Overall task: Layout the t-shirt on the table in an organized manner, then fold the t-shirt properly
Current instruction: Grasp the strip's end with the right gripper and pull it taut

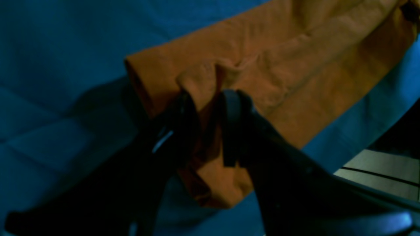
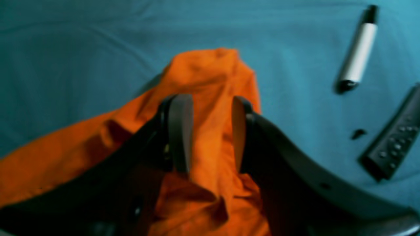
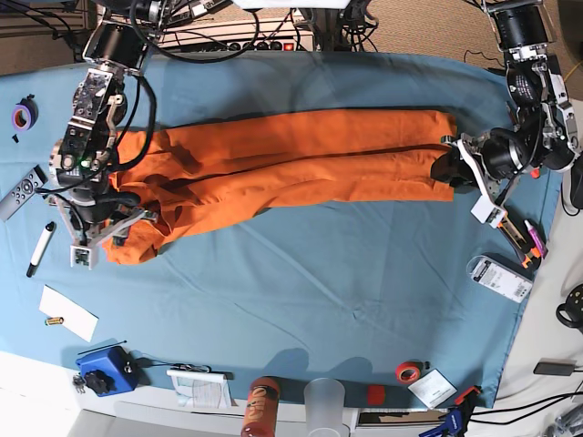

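Across the far half of the table (image 3: 301, 282) the t-shirt (image 3: 291, 164) lies stretched lengthwise as a long, loosely folded orange band. At one end the left gripper (image 1: 210, 98) hovers part open above a bunched fold of the cloth near a corner. At the other end the right gripper (image 2: 210, 131) straddles a raised ridge of fabric with its fingers (image 2: 178, 131) apart; whether they touch the cloth is hard to tell in the blur. Beside that end lie a marker (image 2: 357, 52) and a remote control (image 2: 392, 137), apart from the shirt.
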`<control>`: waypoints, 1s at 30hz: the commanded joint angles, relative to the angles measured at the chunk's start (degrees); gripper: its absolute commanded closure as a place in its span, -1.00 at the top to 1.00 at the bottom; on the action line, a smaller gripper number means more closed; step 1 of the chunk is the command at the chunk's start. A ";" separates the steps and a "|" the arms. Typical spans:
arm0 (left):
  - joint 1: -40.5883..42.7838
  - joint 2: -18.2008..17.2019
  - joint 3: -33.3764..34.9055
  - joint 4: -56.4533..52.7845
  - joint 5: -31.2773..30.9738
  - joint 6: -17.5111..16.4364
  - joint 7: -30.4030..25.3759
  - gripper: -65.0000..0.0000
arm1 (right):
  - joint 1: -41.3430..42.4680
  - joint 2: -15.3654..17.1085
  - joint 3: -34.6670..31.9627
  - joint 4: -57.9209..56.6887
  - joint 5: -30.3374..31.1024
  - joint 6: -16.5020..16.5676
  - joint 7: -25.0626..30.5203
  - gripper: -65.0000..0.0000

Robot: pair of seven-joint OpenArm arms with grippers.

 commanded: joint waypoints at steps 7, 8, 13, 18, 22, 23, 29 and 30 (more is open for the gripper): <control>-0.79 -0.76 -0.33 0.92 -1.25 -0.37 -1.07 -0.49 | 1.57 0.76 0.24 -5.68 1.49 1.66 2.08 -0.38; -0.79 -0.76 -0.33 0.92 -1.25 -0.37 -1.07 -0.49 | 1.55 0.76 0.24 -5.66 0.35 1.68 2.05 -0.38; -0.79 -0.76 -0.33 0.92 -1.25 -0.37 -1.07 -0.49 | 2.91 0.79 0.24 -5.60 -7.37 1.49 1.70 -0.38; -0.81 -0.76 -0.33 0.92 -1.25 -0.37 -1.07 -0.49 | 3.48 0.79 0.24 -5.60 -6.62 1.38 -0.31 -0.38; -0.81 -0.76 -0.33 0.92 -1.25 -0.37 -1.07 -0.49 | 3.74 0.79 0.24 -5.60 -7.65 1.22 -1.11 -0.38; -0.79 -0.76 -0.33 0.92 -1.22 -0.37 -1.07 -0.49 | 4.17 0.79 0.24 -5.60 -8.00 -0.09 -2.40 -0.38; -0.79 -0.76 -0.33 0.92 -1.25 -0.37 -1.07 -0.49 | 6.84 0.81 0.44 -5.60 -5.79 -3.17 -4.57 -0.38; -0.79 -0.76 -0.33 0.92 -1.22 -0.37 -1.05 -0.49 | 6.82 0.79 0.70 -5.60 -4.20 -2.47 -4.15 -0.38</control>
